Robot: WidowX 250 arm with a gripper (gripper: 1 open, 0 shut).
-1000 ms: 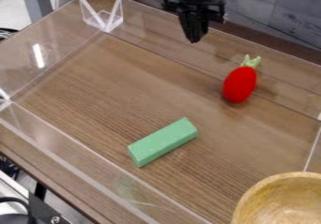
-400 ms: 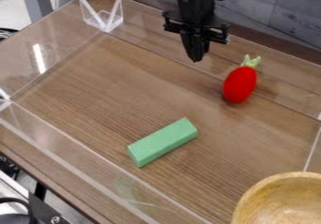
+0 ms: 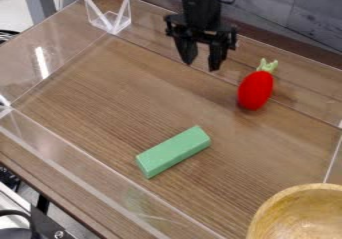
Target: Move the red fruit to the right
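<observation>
The bright red strawberry-shaped toy with a green leafy top (image 3: 255, 90) lies on the brown wooden table (image 3: 114, 93), in the picture's right half. Just beside it, toward the picture's upper left, the 1 black robot claw (image 3: 202, 58) hangs open, its 2 fingers apart. Nearer the camera are 1 flat green rectangular block (image 3: 174, 151) and 1 round tan bowl (image 3: 297, 219).
</observation>
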